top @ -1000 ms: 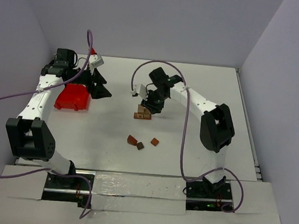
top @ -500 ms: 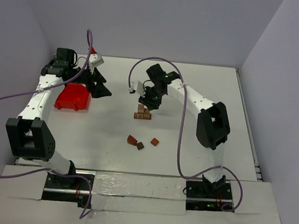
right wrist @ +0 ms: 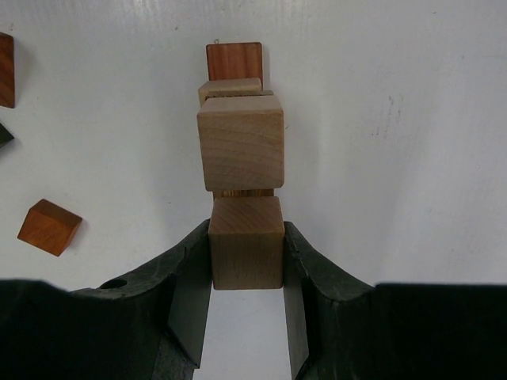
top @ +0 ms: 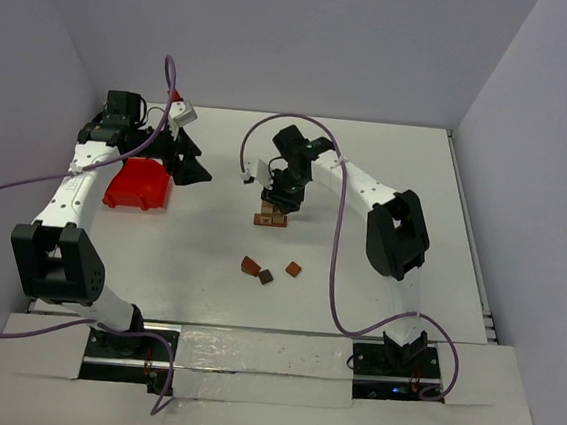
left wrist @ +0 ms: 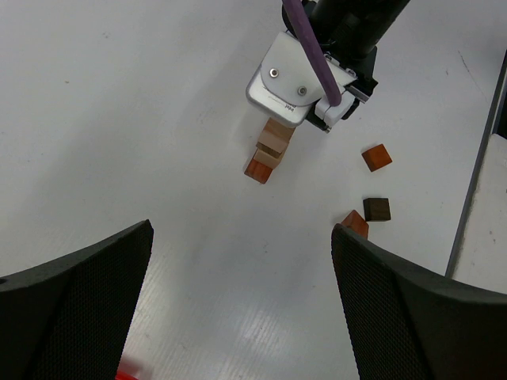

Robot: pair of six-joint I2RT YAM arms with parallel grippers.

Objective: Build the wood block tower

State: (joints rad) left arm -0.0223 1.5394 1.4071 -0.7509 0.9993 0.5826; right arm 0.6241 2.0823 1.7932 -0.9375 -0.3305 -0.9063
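Top and wrist views, table [top: 367,180] scene, ordered from the arm bases outward. Nearest the bases lay three loose wood blocks: one reddish-brown [top: 250,265], one dark brown [top: 266,277] and one reddish-brown [top: 293,269], close together but apart from the stack. Beyond them, at mid-table, stood the wood block tower [top: 271,217]. The right wrist view showed it as one reddish-brown base bar [right wrist: 234,61] carrying two tan blocks, a large cube [right wrist: 240,142] and a smaller block [right wrist: 230,87] behind it. The right gripper [top: 283,194] hung directly over the tower, its two fingers clamped on one further tan cube [right wrist: 246,257] at the tower's near end. Whether that cube touched the stack could not be told. Far left, one red plastic bin [top: 137,184] sat beside the left gripper [left wrist: 242,233], whose two fingers stood wide apart and held nothing, well away from the tower.
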